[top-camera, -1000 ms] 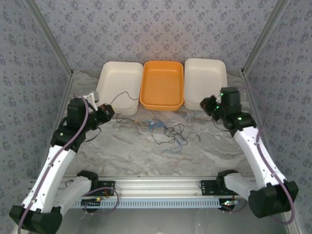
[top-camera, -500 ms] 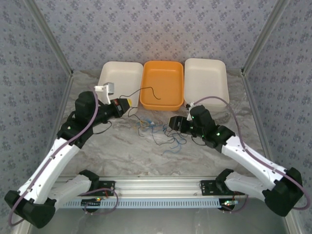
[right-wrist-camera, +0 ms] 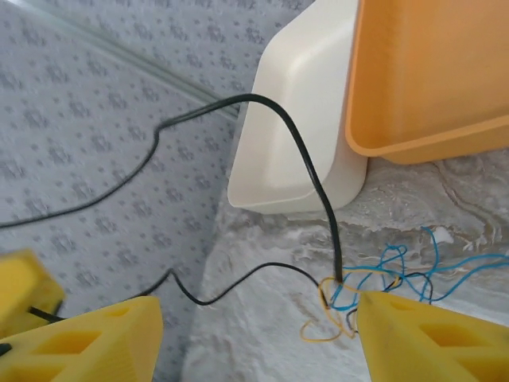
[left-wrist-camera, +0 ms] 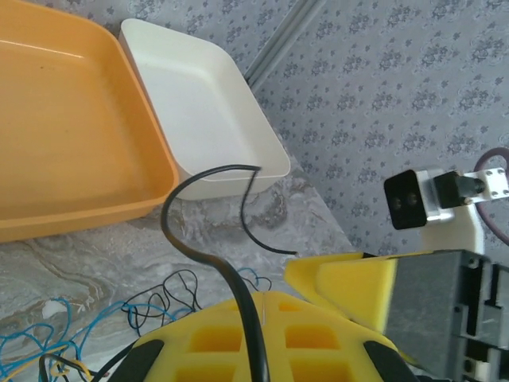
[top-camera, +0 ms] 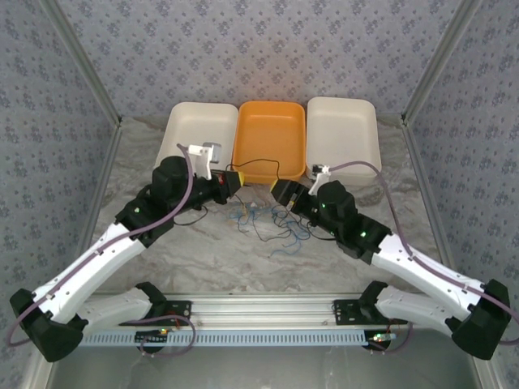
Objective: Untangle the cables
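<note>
Cables, thin curly strands of black, blue and yellow (top-camera: 274, 223), lay knotted together on the grey marbled tabletop (top-camera: 211, 251), just in front of the orange rectangular plastic tray (top-camera: 270, 134). The left gripper (top-camera: 233, 181) hung at that tray's front left corner, its yellow fingers pressed together on one thin black cable (top-camera: 259, 160). This cable arched up over the tray's front rim and, in the left wrist view, ran back between the fingers (left-wrist-camera: 248, 318). The right gripper (top-camera: 282, 191) hung before the tray's front right corner, its two yellow fingers well apart and holding nothing. In the right wrist view the knot (right-wrist-camera: 374, 278) lay just ahead of those spread fingers (right-wrist-camera: 429, 334), and the black cable's loose end hung between them, above the knot.
</note>
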Robot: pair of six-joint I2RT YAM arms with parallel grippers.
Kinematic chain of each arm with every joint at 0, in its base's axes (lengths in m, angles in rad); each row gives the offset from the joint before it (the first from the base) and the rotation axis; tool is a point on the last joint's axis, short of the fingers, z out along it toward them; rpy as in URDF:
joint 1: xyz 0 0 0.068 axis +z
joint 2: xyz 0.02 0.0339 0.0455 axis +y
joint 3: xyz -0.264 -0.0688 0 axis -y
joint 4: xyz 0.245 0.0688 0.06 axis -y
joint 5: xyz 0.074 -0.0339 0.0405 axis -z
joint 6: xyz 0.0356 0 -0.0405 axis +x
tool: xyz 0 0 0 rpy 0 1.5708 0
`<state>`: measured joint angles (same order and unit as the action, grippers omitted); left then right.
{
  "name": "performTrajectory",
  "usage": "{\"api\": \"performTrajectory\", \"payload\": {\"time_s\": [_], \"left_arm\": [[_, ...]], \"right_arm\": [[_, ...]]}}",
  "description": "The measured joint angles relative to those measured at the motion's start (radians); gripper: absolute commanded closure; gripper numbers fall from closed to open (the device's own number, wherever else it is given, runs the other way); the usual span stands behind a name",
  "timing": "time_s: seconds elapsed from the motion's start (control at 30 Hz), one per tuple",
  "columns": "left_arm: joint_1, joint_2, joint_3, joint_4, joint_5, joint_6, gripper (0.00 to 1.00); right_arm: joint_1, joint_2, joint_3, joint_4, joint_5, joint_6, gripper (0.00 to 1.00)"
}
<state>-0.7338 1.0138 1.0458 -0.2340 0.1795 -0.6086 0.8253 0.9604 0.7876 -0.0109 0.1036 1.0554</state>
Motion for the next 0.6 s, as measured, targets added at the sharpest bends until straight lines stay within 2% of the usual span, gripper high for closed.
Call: {"api": "performTrajectory", "payload": {"time_s": [0.13, 0.3, 0.4, 0.5, 0.6], "left_arm": [[-0.029, 0.000, -0.012, 0.007, -0.025, 0.006, 1.00], [-0.071, 0.000, -0.023, 0.011, -0.066, 0.022, 1.00], [-0.097, 0.004, -0.037, 0.024, -0.094, 0.026, 1.00], [-0.121, 0.009, -0.050, 0.036, -0.123, 0.025, 1.00], [-0.146, 0.010, -0.067, 0.058, -0.153, 0.025, 1.00]], "right_arm": [[-0.011, -0.036, -0.006, -0.007, 0.063, 0.143, 0.27], [-0.006, -0.084, -0.166, 0.124, 0.072, 0.364, 0.26], [0.028, -0.091, -0.175, 0.103, 0.101, 0.438, 0.35], [0.092, -0.127, -0.144, 0.043, 0.166, 0.537, 0.29], [0.149, -0.163, -0.182, 0.086, 0.229, 0.641, 0.27]]}}
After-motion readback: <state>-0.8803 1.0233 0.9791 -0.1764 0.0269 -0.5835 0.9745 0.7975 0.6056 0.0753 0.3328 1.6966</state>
